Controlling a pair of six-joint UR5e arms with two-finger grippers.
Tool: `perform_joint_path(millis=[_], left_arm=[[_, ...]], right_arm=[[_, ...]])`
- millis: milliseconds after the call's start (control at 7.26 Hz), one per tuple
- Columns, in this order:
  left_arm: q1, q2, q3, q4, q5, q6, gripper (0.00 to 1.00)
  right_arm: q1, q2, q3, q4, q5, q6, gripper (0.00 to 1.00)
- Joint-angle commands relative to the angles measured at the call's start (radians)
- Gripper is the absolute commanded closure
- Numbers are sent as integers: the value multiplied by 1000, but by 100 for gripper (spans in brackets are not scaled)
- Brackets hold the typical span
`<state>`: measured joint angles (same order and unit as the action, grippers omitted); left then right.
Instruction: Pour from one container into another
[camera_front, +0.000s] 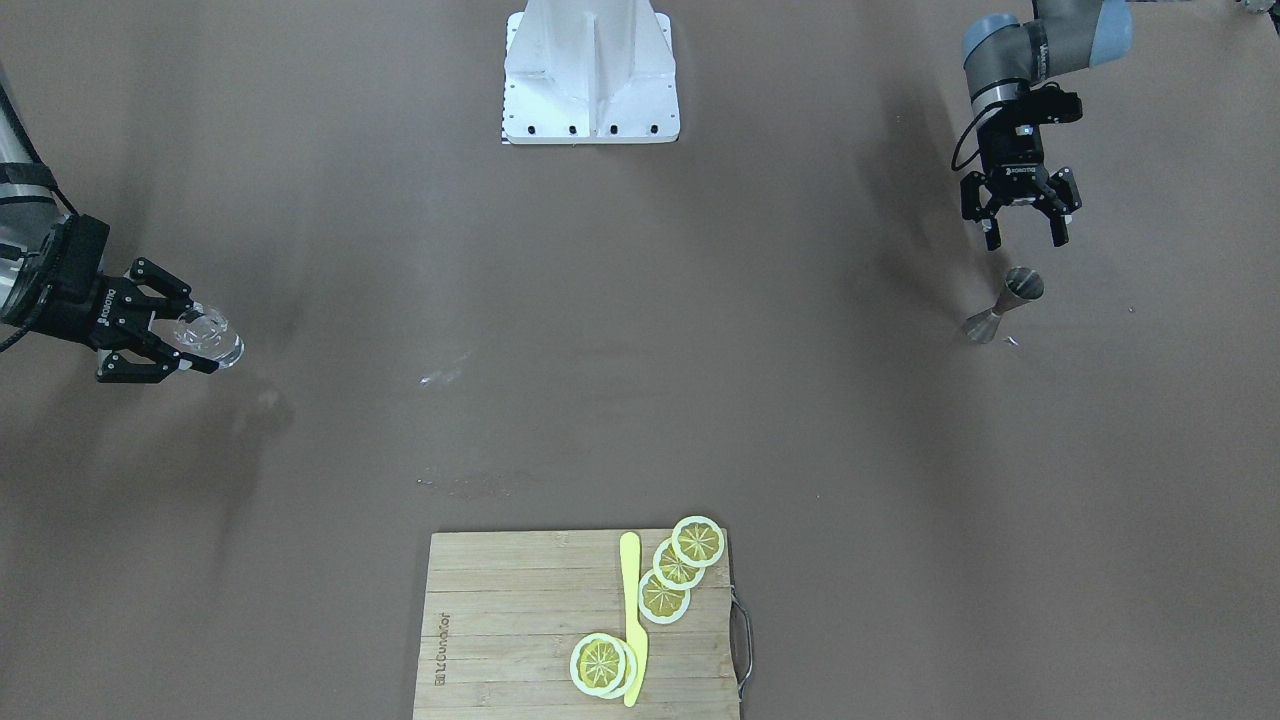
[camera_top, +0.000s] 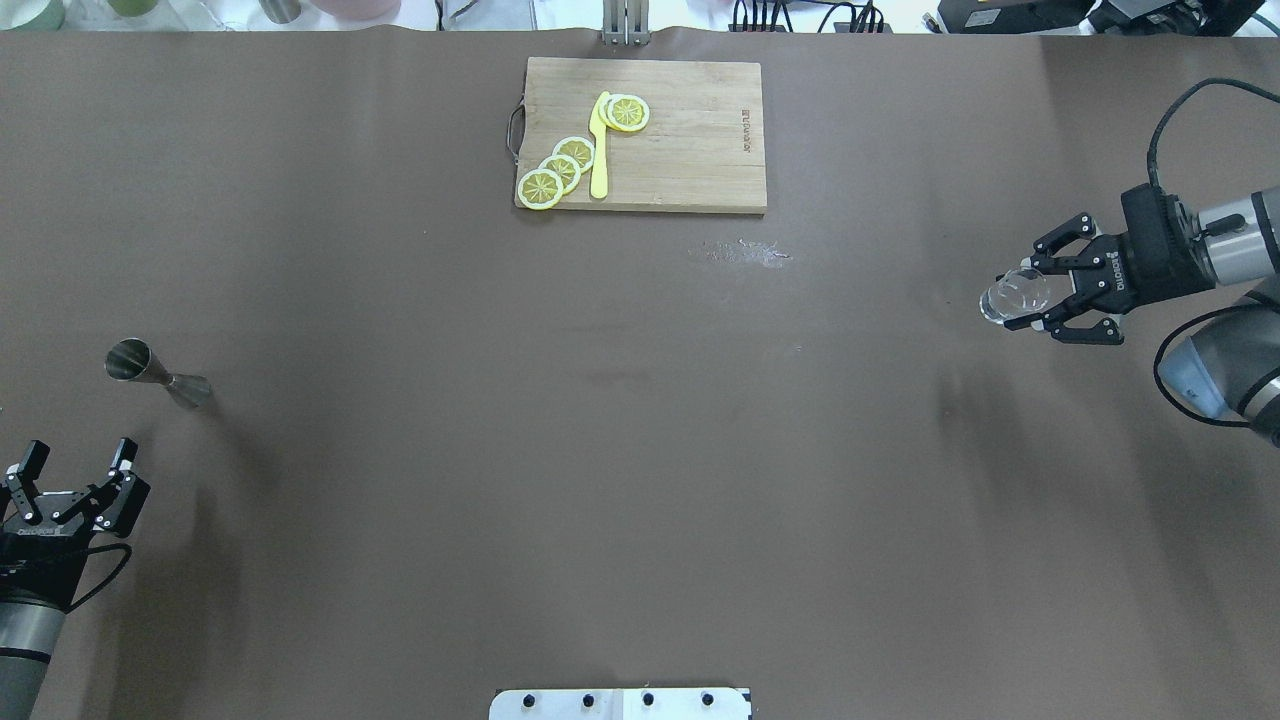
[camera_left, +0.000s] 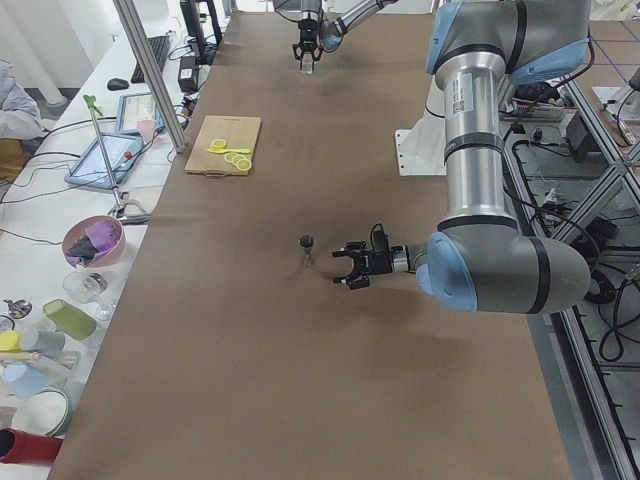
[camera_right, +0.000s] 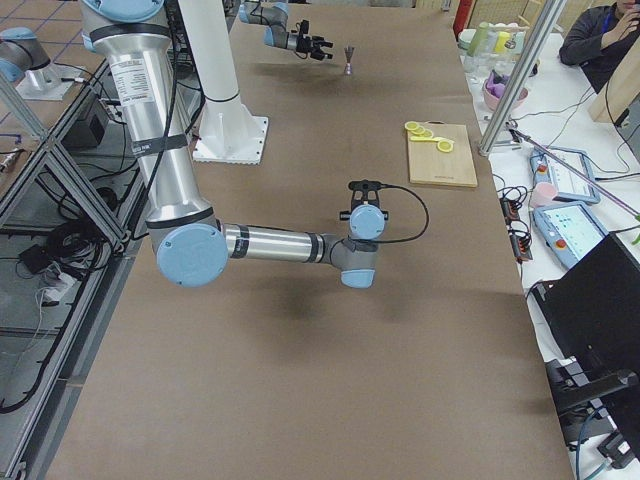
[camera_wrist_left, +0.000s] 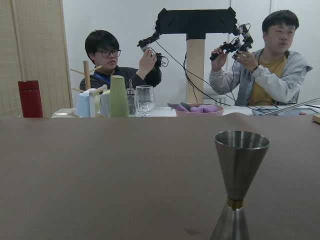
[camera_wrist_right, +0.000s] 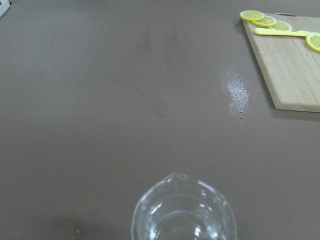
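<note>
The grey metal jigger (camera_top: 155, 372) stands upright on the brown table near its left end, also seen as the jigger (camera_front: 1003, 305) and close up as the jigger (camera_wrist_left: 237, 185). My left gripper (camera_top: 70, 480) hovers open a short way behind it, level with it, nothing between its fingers; from the front the same left gripper (camera_front: 1020, 235) shows. My right gripper (camera_top: 1040, 300) is at the table's right end, shut on the clear glass tumbler (camera_top: 1012, 298), held above the table. The tumbler's rim (camera_wrist_right: 182, 210) fills the bottom of the right wrist view.
A wooden cutting board (camera_top: 690, 140) with lemon slices (camera_top: 560, 170) and a yellow knife (camera_top: 599, 150) lies at the far middle edge. White residue (camera_top: 745, 253) marks the cloth near it. Cups and bowls (camera_left: 90, 240) crowd a side bench where people sit.
</note>
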<state>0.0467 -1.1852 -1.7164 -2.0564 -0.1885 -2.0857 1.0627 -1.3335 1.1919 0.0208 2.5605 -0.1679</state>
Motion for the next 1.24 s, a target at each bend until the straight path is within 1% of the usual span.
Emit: perform_joint_path(millis=[0,138,413,688,826,964,1101], left_arm=[[-14,-19,11,22,0,-88,2],[-22,-54,23,80,1,-94,2],[-74,-114,24,111,3,-89,2],[-106,-141,27,116,-2,-88,3],[-137,-149,32,134,-46,-86,3],[-165,-165,35,145,-57,-85,3],[-166,-186,38,185,-80,-82,3]], right_arm=[[49,37,11,-45,44,1,100],[65,59,11,-62,84,1,100],[72,76,14,-61,124,4,100],[82,76,64,-59,148,43,100],[88,76,93,-59,156,60,100],[92,79,124,-64,158,89,100],[94,95,138,-64,162,128,100]])
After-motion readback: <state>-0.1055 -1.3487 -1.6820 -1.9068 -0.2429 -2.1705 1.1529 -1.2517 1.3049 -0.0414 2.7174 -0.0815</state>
